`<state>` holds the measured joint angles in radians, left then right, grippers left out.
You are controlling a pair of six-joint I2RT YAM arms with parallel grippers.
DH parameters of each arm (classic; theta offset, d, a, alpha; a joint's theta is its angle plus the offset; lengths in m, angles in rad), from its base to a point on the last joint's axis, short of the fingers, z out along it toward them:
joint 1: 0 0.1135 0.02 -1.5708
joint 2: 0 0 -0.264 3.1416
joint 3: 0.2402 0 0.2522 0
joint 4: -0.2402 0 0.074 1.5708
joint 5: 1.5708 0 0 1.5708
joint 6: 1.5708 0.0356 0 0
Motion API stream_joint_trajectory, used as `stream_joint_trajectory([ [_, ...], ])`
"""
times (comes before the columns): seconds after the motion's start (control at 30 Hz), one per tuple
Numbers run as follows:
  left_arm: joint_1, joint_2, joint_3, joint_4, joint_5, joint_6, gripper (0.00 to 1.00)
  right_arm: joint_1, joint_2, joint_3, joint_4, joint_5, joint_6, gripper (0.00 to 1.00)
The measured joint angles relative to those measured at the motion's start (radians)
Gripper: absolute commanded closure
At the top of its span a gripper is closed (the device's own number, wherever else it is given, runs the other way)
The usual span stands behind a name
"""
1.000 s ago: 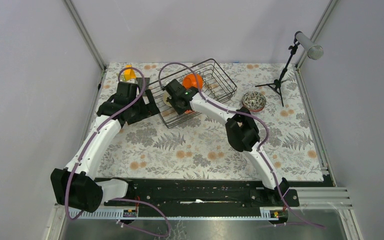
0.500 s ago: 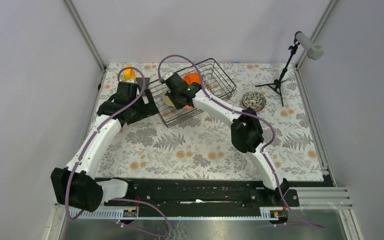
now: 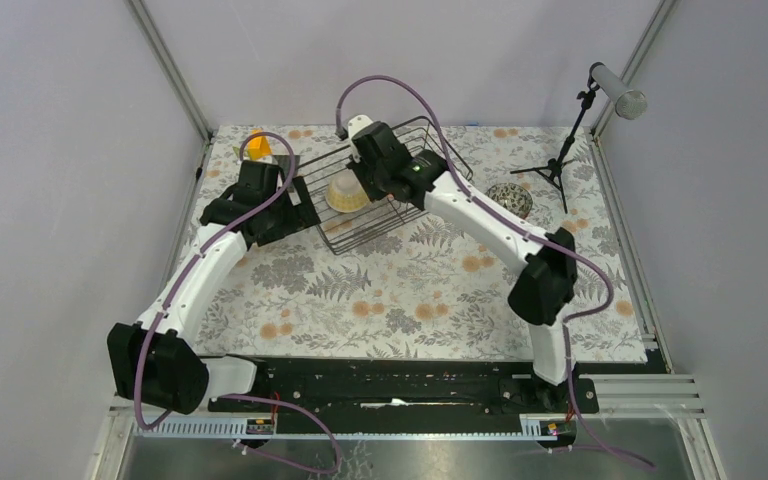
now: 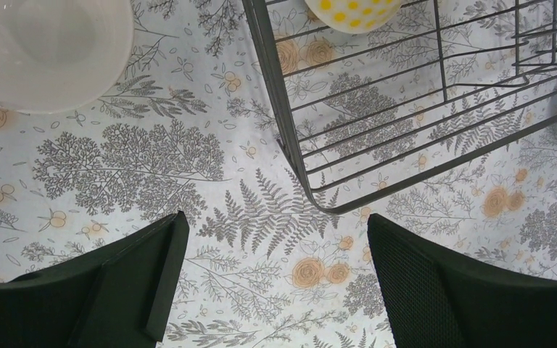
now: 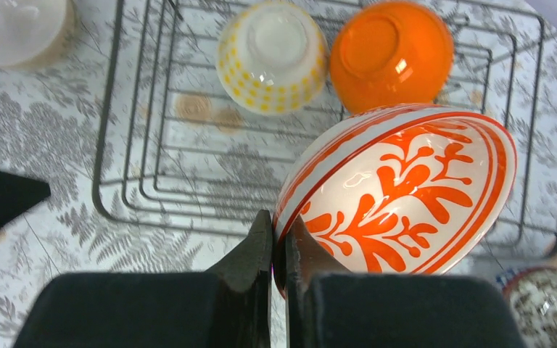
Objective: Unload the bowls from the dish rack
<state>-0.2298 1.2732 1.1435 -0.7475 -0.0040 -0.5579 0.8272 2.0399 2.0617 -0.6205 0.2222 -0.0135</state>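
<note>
Red-pattern bowl (image 5: 406,196) tilted above wire rack (image 5: 106,109) w/ yellow-dot bowl (image 5: 272,54) & orange bowl (image 5: 392,54) upside down inside.

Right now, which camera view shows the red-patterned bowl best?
The right wrist view: the red-patterned bowl is right of centre, its rim pinched between the right fingers, pattern clear. In the top view the right arm hides it; the left wrist view misses it.
</note>
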Motion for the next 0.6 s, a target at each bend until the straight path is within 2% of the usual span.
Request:
stream_joint_trajectory([
  [0.37, 0.000, 0.077, 0.000, 0.072, -0.013, -0.004, 0.01, 0.000, -0.323, -0.407, -0.084, 0.111, 0.088, 1.00],
  [0.6, 0.000, 0.158, 0.000, 0.110, -0.041, -0.019, 0.01, -0.012, -0.403, -0.634, -0.122, 0.141, 0.205, 1.00],
])
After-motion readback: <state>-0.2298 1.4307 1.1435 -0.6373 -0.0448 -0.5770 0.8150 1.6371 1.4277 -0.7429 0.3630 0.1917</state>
